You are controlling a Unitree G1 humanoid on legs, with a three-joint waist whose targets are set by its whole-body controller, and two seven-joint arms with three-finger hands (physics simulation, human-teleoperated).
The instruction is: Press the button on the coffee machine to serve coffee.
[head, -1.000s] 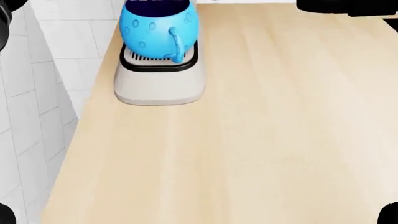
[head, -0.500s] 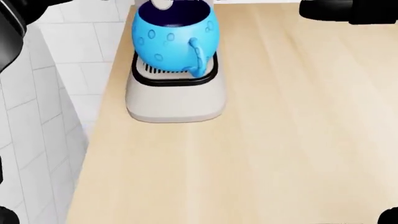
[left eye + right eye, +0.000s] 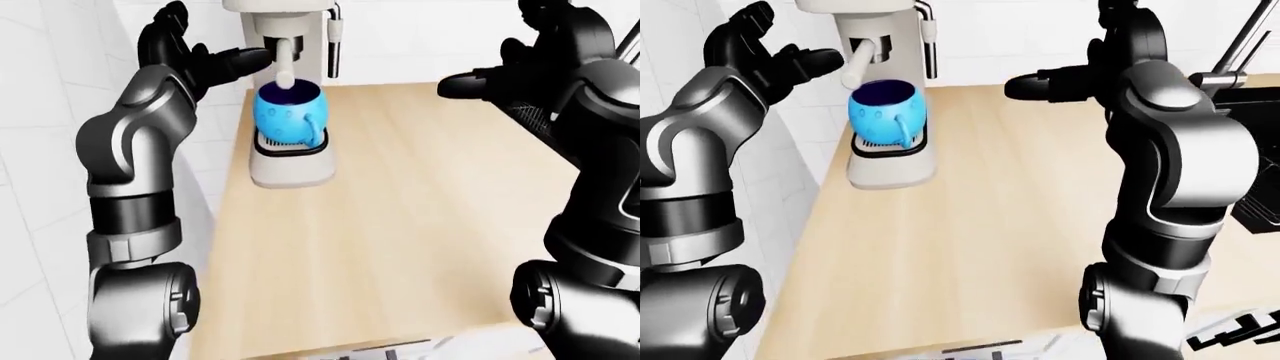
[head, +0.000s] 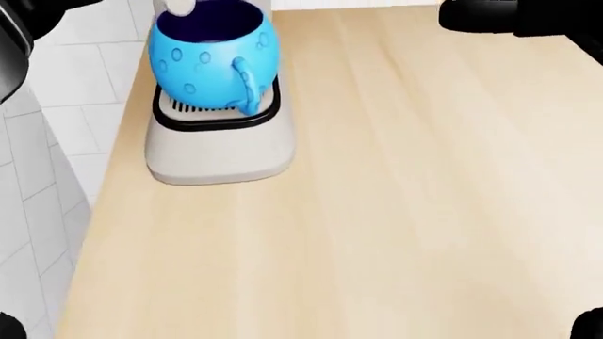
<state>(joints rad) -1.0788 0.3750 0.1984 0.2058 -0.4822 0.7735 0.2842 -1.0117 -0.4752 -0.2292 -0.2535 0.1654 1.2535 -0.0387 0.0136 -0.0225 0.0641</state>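
The left robot hand [image 3: 195, 56], fingers spread wide and holding nothing, hovers at upper left beside the coffee machine [image 3: 285, 45]. The right robot hand [image 3: 500, 75] hangs open at upper right. A blue mug [image 3: 288, 114] sits on the machine's tray over the counter [image 3: 400, 225]. The button isn't visible; a blind push could hit the spout or jostle the mug.

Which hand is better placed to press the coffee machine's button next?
Left. The left hand is raised, open, right beside the machine above the mug. The right hand is open too, but far across the counter. The button isn't visible.
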